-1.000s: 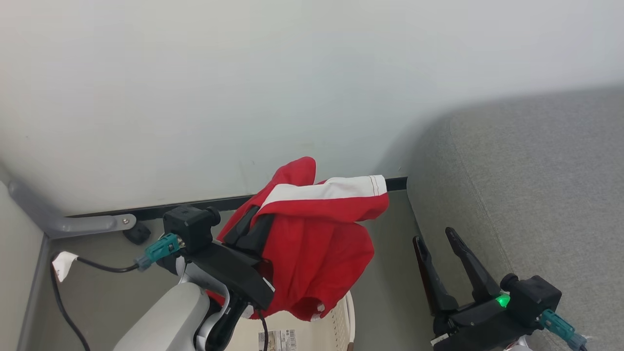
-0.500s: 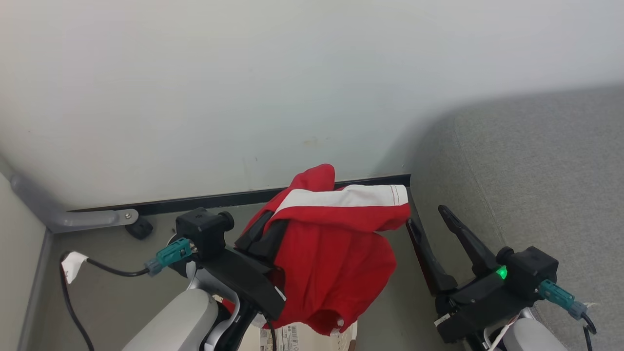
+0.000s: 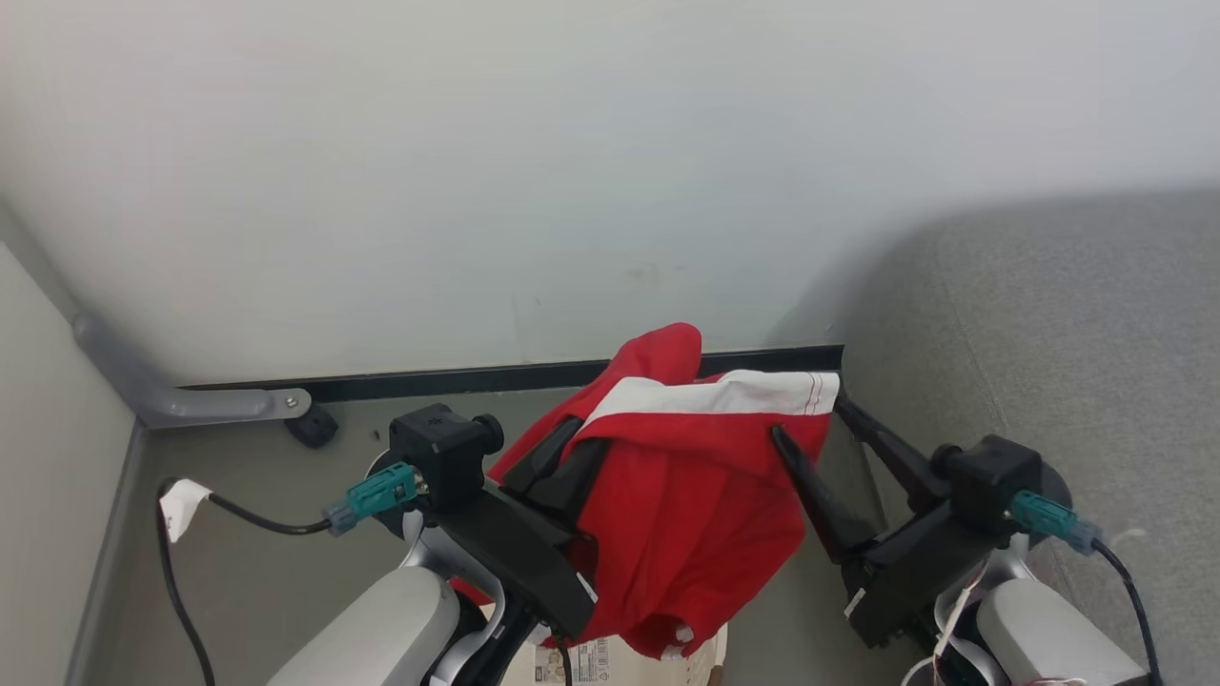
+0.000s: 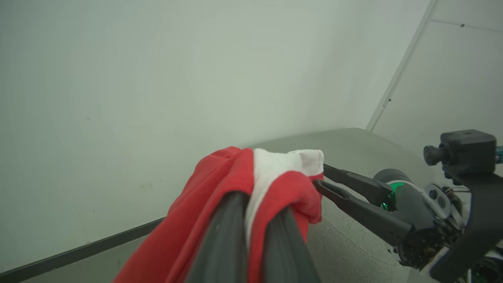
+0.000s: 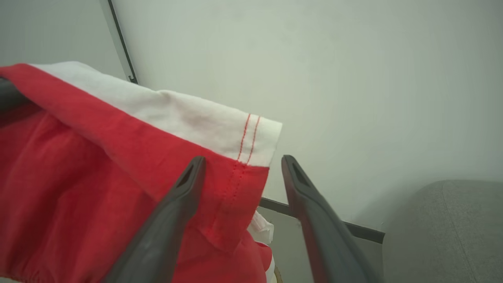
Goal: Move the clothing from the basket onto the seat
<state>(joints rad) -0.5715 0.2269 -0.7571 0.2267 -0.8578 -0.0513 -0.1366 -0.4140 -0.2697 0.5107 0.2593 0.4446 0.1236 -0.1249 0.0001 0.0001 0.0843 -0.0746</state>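
Observation:
The clothing [image 3: 696, 495], bright red with a white stripe, hangs in the air from my left gripper [image 3: 572, 438], which is shut on it; the fabric drapes over its fingers [image 4: 232, 232]. My right gripper [image 3: 810, 419] stands open with its two fingers on either side of the stripe's stitched corner [image 5: 251, 145], not closed on it. A sliver of the cream basket [image 3: 610, 662] shows below the hanging clothing. The grey seat [image 3: 1058, 314] rises on the right, next to my right arm.
A pale wall [image 3: 572, 171] with a black baseboard [image 3: 457, 379] stands close ahead. A grey metal bracket [image 3: 191, 405] lies at the left on the grey floor, and a black cable with a white tag [image 3: 176, 500] hangs from my left gripper's camera.
My right gripper has swung left to the clothing, and its open fingers now straddle the striped corner. The camera has shifted; the left gripper still holds the clothing.

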